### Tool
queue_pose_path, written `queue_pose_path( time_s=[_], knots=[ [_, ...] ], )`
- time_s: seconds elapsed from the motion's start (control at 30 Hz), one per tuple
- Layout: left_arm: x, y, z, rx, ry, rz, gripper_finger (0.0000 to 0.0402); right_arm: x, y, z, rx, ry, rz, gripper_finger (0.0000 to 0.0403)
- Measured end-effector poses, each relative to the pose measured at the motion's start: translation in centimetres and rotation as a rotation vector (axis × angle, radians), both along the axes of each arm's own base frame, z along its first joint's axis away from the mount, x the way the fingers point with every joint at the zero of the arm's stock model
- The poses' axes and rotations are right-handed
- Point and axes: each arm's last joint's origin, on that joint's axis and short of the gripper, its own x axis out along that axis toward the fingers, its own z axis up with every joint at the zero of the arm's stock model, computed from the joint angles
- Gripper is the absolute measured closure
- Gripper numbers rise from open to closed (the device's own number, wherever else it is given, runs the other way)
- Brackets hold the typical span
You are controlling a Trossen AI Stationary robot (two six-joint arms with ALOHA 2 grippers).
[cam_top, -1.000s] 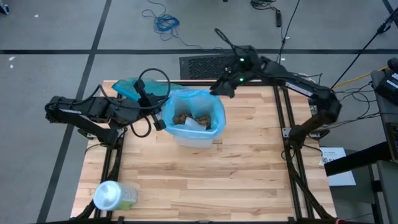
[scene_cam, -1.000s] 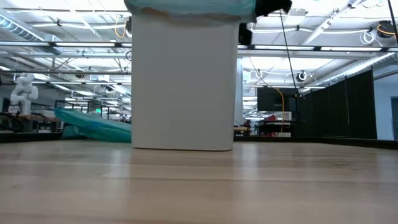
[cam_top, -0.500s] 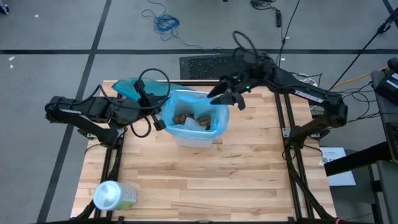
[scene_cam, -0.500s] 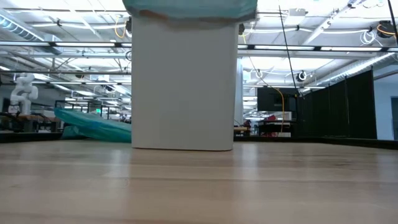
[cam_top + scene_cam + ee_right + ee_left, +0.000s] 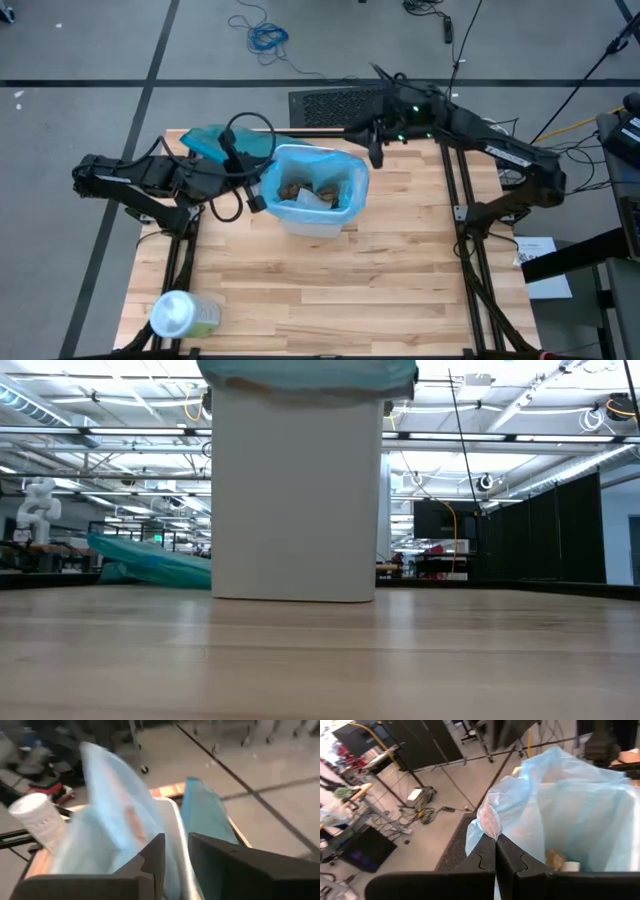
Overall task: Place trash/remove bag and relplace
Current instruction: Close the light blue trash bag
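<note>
At the near corner of the bench (image 5: 330,300) we note a pale-green container (image 5: 182,316) lying well apart from the work, likely set aside as no part of it. Mid-bench stands the white bin (image 5: 296,490), lined with the bag (image 5: 312,160), its rim folded over the bin's edge; the trash (image 5: 305,189) (brown wads and a white scrap) sits inside. The left claw (image 5: 496,854) is pressed together, pinching the bag's rim on its side, we judge to anchor it for lifting. Just off the bin's far right corner the right claw (image 5: 375,152) moves through the air, fingers narrowly parted. Beyond lies a teal bag (image 5: 228,140), probably the replacement.
</note>
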Motion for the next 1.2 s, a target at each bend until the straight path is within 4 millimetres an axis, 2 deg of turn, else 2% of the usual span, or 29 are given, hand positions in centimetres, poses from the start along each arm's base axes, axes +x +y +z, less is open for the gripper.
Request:
queue_pose_path(
  time_s=[0.17, 0.27, 0.4, 0.5, 0.67, 0.77, 0.9, 1.07, 1.2],
  knots=[
    [0.0, -0.1, 0.0, -0.008, 0.002, -0.019, 0.0402, 0.9, -3.7, -2.0, 0.162, 0.022, 0.073, 0.0279],
    [0.0, -0.1, 0.0, -0.009, 0.003, -0.021, 0.0402, 1.7, -5.1, -3.5, 0.28, 0.041, 0.164, 0.0246],
    [0.0, -0.1, 0.0, -0.009, 0.004, -0.021, 0.0402, 2.9, -4.9, -4.7, 0.404, 0.051, 0.316, 0.0216],
    [0.0, -0.1, 0.0, -0.008, 0.004, -0.022, 0.0402, 3.5, -4.0, -4.3, 0.381, 0.019, 0.386, 0.0212],
    [0.0, -0.1, -0.1, -0.008, 0.005, -0.022, 0.0402, 3.9, -1.9, -3.0, 0.345, -0.039, 0.459, 0.023],
    [0.0, -0.1, -0.1, -0.008, 0.006, -0.022, 0.0402, 4.0, -1.0, -2.8, 0.345, -0.035, 0.482, 0.0249],
    [0.0, -0.1, 0.0, -0.008, 0.005, -0.021, 0.0402, 4.1, -0.9, -2.9, 0.34, -0.031, 0.468, 0.0281],
    [0.0, -0.1, -0.1, -0.008, 0.007, -0.021, 0.0402, 4.0, -1.5, -2.9, 0.233, -0.025, 0.33, 0.0324],
    [0.0, -0.1, -0.1, -0.007, 0.007, -0.022, 0.0402, 3.8, -2.0, -3.0, 0.136, -0.009, 0.269, 0.0335]
  ],
)
